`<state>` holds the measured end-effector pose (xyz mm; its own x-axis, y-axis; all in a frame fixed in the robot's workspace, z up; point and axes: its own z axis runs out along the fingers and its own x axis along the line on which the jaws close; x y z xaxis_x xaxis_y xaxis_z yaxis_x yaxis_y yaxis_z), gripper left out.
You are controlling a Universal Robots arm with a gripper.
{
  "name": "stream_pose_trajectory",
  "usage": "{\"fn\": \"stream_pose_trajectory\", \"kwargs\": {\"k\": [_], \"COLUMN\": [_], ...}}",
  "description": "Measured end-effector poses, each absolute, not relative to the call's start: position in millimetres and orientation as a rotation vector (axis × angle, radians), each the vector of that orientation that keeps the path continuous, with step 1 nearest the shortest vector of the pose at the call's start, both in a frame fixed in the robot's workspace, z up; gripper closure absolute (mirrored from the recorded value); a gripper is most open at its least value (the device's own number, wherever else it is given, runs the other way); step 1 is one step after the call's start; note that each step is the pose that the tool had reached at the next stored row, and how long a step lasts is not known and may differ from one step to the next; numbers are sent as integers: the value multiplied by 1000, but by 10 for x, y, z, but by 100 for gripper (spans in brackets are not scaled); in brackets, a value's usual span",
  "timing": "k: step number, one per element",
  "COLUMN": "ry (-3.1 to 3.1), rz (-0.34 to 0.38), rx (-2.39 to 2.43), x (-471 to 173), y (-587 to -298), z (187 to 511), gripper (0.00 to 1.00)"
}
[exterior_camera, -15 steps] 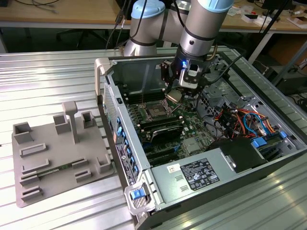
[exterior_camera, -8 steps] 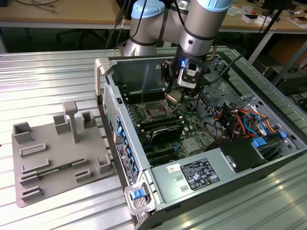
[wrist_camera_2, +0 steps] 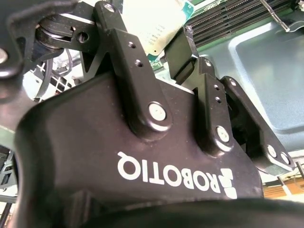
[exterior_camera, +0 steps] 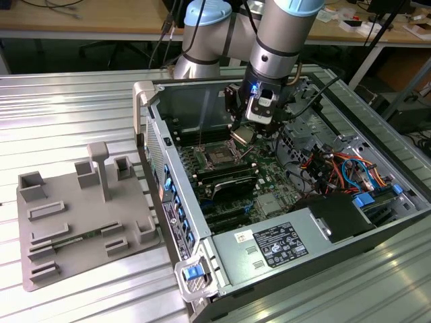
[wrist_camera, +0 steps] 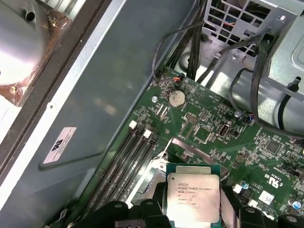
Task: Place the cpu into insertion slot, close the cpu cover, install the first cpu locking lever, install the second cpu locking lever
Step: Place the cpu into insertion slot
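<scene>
The gripper (wrist_camera_2: pixel 147 28) is clamping the cpu (wrist_camera: pixel 192 197) between its two black fingers (wrist_camera_2: pixel 124 47), one pressing on each of two opposite edges. The jaws are standing only as far apart as the cpu is wide. In the first wrist view the cpu is facing the camera with its dull metal top and green rim, and the lower edge is running out of the picture.

The arm (exterior_camera: pixel 283 33) is reaching down from above into the open computer case (exterior_camera: pixel 151 121), with its wrist pointing almost straight down over the motherboard (exterior_camera: pixel 269 182). In the exterior view the cpu (exterior_camera: pixel 242 136) is hanging tilted just under the gripper, in the air, above and a little to the exterior view's right of the socket (exterior_camera: pixel 219 157), which is lying open with a dark centre (nothing is sitting in it).

The gripper's body is covering most of the second wrist view, so only a pale corner of the cpu is peeking out between the fingers. In the first wrist view the cpu is hiding what lies under it. Bits of shiny metal are showing beside the memory slots (wrist_camera: pixel 128 161), and they belong to the cpu socket. A grey tray (exterior_camera: pixel 74 202) is resting on the table (exterior_camera: pixel 67 108), right beside the case.
</scene>
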<state>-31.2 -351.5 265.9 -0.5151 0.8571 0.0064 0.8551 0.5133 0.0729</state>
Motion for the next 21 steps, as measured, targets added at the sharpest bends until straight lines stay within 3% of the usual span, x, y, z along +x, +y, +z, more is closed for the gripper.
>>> {"fn": "stream_pose_trajectory", "kwargs": {"k": [21], "ry": [2512], "rz": [98], "rx": [1821], "x": [-368], "y": [-3515], "z": [2653], "gripper": [45]}}
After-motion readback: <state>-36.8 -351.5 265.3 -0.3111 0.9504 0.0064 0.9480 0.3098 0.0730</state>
